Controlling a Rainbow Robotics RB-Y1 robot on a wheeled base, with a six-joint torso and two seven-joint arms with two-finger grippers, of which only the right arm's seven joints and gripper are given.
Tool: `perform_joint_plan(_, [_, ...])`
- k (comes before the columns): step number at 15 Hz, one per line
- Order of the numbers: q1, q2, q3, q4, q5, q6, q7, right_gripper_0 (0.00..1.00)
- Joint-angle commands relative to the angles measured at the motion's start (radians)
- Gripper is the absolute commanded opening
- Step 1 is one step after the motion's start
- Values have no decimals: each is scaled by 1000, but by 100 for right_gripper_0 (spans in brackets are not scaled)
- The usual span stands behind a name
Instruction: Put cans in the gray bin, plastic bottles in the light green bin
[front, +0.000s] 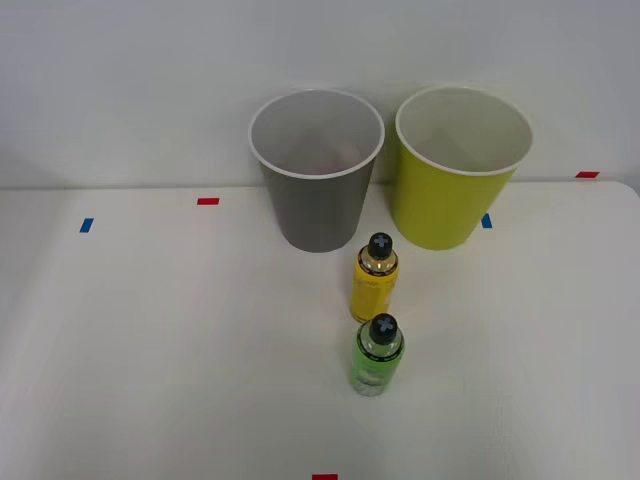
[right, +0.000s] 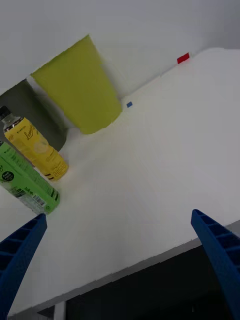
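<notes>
The white surface (front: 150, 350) carries everything, and it ends at a pale wall behind. At its far side two tall bins stand upright, close beside each other. The gray bin (front: 318, 205) is on the left and the light green bin (front: 448, 205) is on the right; both have a white rim and a pale inside. Something reddish shows faintly at the bottom of the gray bin, but I cannot tell what it is.

In front of the gap between the bins stand the two plastic bottles, upright, with black screw caps. The yellow bottle (front: 374, 285) is just before the gray bin, and the green bottle (front: 377, 355) stands just beside it, nearer to the robot.

The right hand (right: 120, 260) is open, its two blue ribbed fingers (right: 220, 250) wide apart and gripping nothing, over the surface's edge.

Small red tape marks (front: 207, 201) and blue tape marks (front: 86, 225) lie on the surface.
</notes>
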Motion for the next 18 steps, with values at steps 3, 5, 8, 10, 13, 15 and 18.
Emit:
perform_joint_plan(3, [-37, -1, 79, -4, -63, 66, 348, 100])
perform_joint_plan(5, [-37, -1, 93, -4, -70, 66, 405, 100])
perform_joint_plan(8, [-37, -1, 105, -4, -47, 66, 417, 100])
perform_joint_plan(10, [-35, -1, 113, -4, -35, 66, 433, 100])
perform_joint_plan(13, [-35, 0, 110, -4, -32, 66, 448, 100])
perform_joint_plan(15, [-37, -1, 101, -4, -30, 66, 453, 100])
perform_joint_plan(18, [-35, -5, 95, -4, -34, 66, 445, 100])
